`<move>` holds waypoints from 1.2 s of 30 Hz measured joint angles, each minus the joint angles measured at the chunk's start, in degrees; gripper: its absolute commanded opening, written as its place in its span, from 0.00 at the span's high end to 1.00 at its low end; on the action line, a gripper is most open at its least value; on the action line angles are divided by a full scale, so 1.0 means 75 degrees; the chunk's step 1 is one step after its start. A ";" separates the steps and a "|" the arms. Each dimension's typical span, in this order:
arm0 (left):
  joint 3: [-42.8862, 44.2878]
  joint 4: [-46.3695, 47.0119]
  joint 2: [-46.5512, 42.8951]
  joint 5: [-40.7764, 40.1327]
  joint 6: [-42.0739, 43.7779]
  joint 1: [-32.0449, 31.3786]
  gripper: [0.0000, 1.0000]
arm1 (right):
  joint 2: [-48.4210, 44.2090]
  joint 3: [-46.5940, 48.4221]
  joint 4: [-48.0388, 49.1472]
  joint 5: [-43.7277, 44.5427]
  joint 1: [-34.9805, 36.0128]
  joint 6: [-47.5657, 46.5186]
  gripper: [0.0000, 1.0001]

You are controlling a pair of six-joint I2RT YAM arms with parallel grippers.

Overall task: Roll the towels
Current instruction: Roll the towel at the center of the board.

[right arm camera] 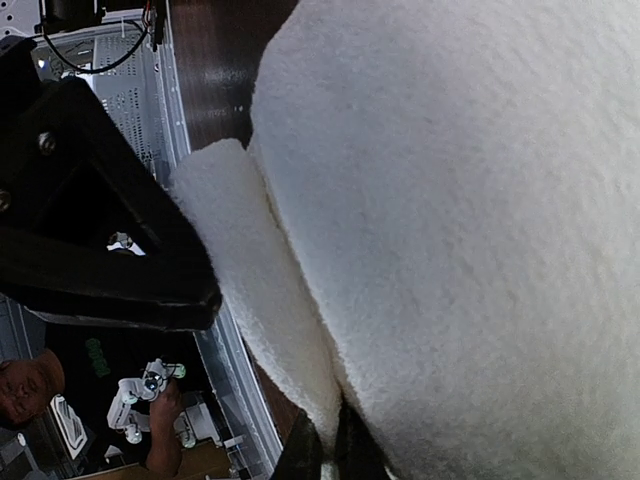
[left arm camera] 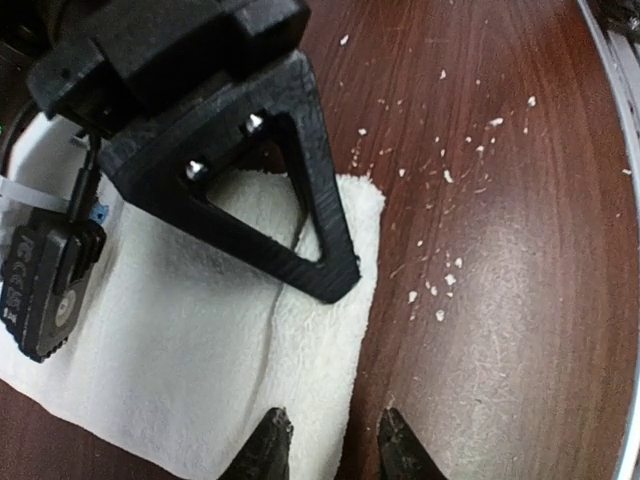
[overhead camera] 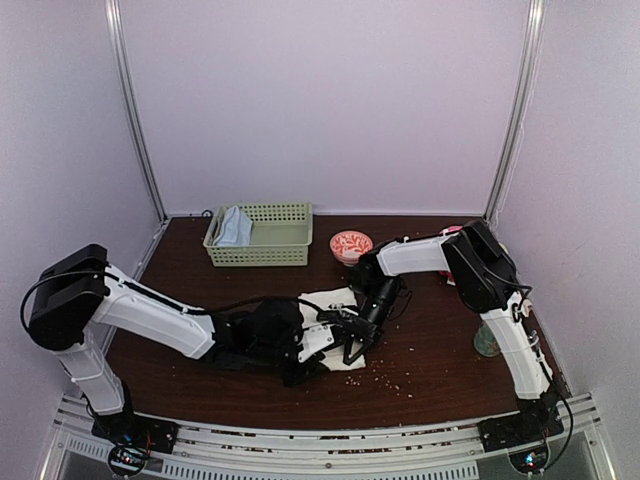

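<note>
The off-white towel (overhead camera: pixel 330 299) lies flat on the dark table in front of both arms. It fills the left half of the left wrist view (left arm camera: pixel 190 340), its folded edge running down the middle. My left gripper (left arm camera: pixel 330 452) is open and low over that edge, one fingertip above the cloth and the other above bare wood. My right gripper (right arm camera: pixel 328 458) is shut on a thin fold of the off-white towel (right arm camera: pixel 450 230); its black finger (left arm camera: pixel 310 215) rests on the cloth just ahead of my left gripper. The pale blue towel (overhead camera: pixel 232 227) lies bunched in the basket.
A green slotted basket (overhead camera: pixel 275 238) stands at the back left, with a pink patterned bowl (overhead camera: pixel 351 244) to its right. A greenish cup (overhead camera: pixel 487 343) sits beside the right arm's base. White crumbs (left arm camera: pixel 440 290) are scattered on the wood right of the towel.
</note>
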 measured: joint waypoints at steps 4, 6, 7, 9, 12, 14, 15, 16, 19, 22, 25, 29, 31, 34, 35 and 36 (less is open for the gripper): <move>0.0379 -0.0318 0.0493 -0.0146 0.0329 0.0012 0.66 | 0.0006 0.0006 -0.0020 -0.0012 0.0000 0.0000 1.00; 0.0478 -0.0370 0.0618 -0.0154 0.0434 0.0012 0.66 | 0.0006 0.0006 -0.0029 -0.0012 0.0000 -0.0003 1.00; 0.0557 -0.0417 0.0682 -0.0154 0.0493 0.0012 0.66 | 0.0006 0.0006 -0.0032 -0.0015 0.0000 -0.0006 1.00; 0.0697 -0.0437 0.0825 -0.0154 0.0600 0.0012 0.66 | 0.0009 0.0006 -0.0041 -0.0015 0.0000 -0.0017 1.00; 0.0831 -0.0455 0.0991 -0.0163 0.0734 0.0012 0.66 | 0.0009 0.0006 -0.0058 -0.0012 0.0000 -0.0029 1.00; 0.0880 -0.0495 0.1040 -0.0169 0.0822 0.0012 0.67 | 0.0009 0.0006 -0.0064 -0.0015 0.0000 -0.0032 0.99; 0.0921 -0.0533 0.1064 -0.0184 0.0857 0.0012 0.68 | 0.0015 0.0006 -0.0085 -0.0017 0.0000 -0.0038 0.98; 0.0970 -0.0583 0.1099 -0.0201 0.0903 0.0009 0.70 | 0.0015 0.0006 -0.0111 -0.0017 0.0000 -0.0061 0.96; 0.1122 -0.0673 0.1201 -0.0309 0.1003 -0.0012 0.82 | 0.0020 0.0015 -0.0256 -0.0017 -0.0023 -0.0137 0.85; 0.1265 -0.0749 0.1276 -0.0449 0.1043 -0.0032 0.95 | 0.0003 0.0050 -0.0449 -0.0058 -0.0055 -0.0274 0.73; 0.1323 -0.0784 0.1291 -0.0472 0.1029 -0.0061 1.00 | -0.0224 0.0099 -0.0536 0.0096 -0.0111 -0.0425 0.68; 0.1323 -0.0807 0.1274 -0.0382 0.0898 -0.0055 1.00 | -0.1032 0.0128 -0.0443 0.0525 -0.0434 -0.0481 0.65; 0.1343 -0.0892 0.1253 -0.0152 0.0781 -0.0035 1.00 | -0.1766 0.0137 -0.0204 0.0784 -0.0796 -0.0385 0.65; 0.1562 -0.1218 0.1317 0.0597 0.0484 0.0102 1.00 | -0.3089 -0.0070 0.0527 0.1212 -0.1300 -0.0166 0.67; 0.1667 -0.1300 0.1387 0.0892 0.0370 0.0181 1.00 | -0.3681 -0.0356 0.0892 0.1390 -0.1454 -0.0079 0.67; 0.1778 -0.1364 0.1472 0.1142 0.0271 0.0254 1.00 | -0.4121 -0.0592 0.1204 0.1530 -0.1518 -0.0012 0.67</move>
